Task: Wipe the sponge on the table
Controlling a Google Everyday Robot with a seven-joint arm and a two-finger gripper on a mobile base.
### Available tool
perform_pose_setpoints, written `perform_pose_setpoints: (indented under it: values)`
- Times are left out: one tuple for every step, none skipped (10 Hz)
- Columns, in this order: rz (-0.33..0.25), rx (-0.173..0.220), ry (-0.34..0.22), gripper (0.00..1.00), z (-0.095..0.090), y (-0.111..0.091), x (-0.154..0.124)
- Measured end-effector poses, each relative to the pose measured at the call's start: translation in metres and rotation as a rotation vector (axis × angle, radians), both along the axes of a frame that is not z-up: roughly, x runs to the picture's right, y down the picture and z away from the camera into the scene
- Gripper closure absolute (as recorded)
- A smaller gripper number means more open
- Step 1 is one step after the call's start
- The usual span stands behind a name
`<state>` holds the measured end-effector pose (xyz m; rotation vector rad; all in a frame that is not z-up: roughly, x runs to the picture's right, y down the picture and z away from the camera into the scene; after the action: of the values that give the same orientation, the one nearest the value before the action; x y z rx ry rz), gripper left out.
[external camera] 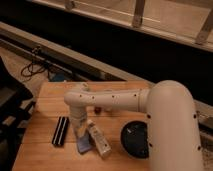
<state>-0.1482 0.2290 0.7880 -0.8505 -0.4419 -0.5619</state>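
The blue-grey sponge (84, 145) is held in my gripper, on or just above the light wooden table (42, 152), near its front edge. My white arm reaches in from the right and bends down over it. The gripper (81, 134) sits right on the sponge's far end, closed on it. The arm's wrist hides how the gripper meets the sponge. Only the near half of the sponge shows below the gripper.
A white bottle (99, 141) lies on its side just right of the sponge, almost touching it. A black ribbed block (60, 131) lies to the left. A black round object (135, 140) sits at the right, and a small red thing (98, 109) behind the arm.
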Motion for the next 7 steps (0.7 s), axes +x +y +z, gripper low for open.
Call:
perform_pose_setpoints:
  values:
    - [-0.006,0.001,-0.004,0.9,0.0,0.001,0.001]
    - [-0.028,0.013,-0.012,0.9,-0.002,0.002,-0.002]
    - [-0.041,0.019,-0.022,0.9,-0.004,0.004,-0.005]
    - [-0.043,0.022,-0.038,0.9,-0.006,0.004,-0.007]
    - [-0.043,0.023,-0.056,0.9,-0.009,0.003,-0.009]
    - [-0.07,0.013,-0.137,0.9,-0.021,0.009,-0.033]
    - [-0.084,0.009,-0.152,0.9,-0.026,0.013,-0.04]
